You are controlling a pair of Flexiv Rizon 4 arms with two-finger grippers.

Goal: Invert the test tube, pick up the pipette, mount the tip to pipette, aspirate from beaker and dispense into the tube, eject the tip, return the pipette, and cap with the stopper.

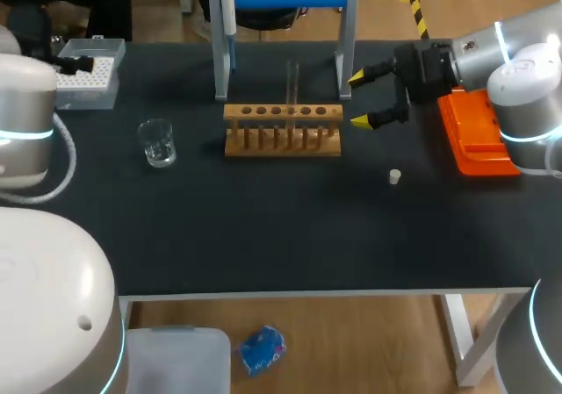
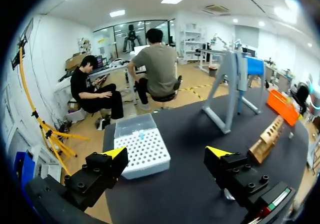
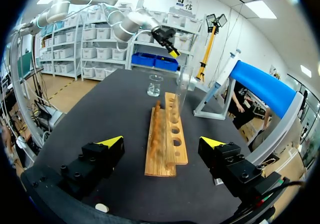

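A clear test tube (image 1: 292, 82) stands upright in the wooden rack (image 1: 281, 129), also seen as the test tube (image 3: 184, 88) near the rack's middle. My right gripper (image 1: 364, 101) hovers open just right of the rack, and the rack (image 3: 167, 134) lies ahead between its fingers. The pipette (image 1: 226, 6) hangs on the blue-topped stand. A glass beaker (image 1: 157, 142) holding a little liquid sits left of the rack. The small white stopper (image 1: 395, 177) lies on the mat. My left gripper (image 2: 167, 154) is open and empty above the tip box (image 2: 142, 146).
The tip box (image 1: 88, 74) sits at the back left corner. An orange tray (image 1: 474, 132) lies under my right arm at the right. The pipette stand (image 1: 281, 34) rises behind the rack. Bare black mat stretches along the front.
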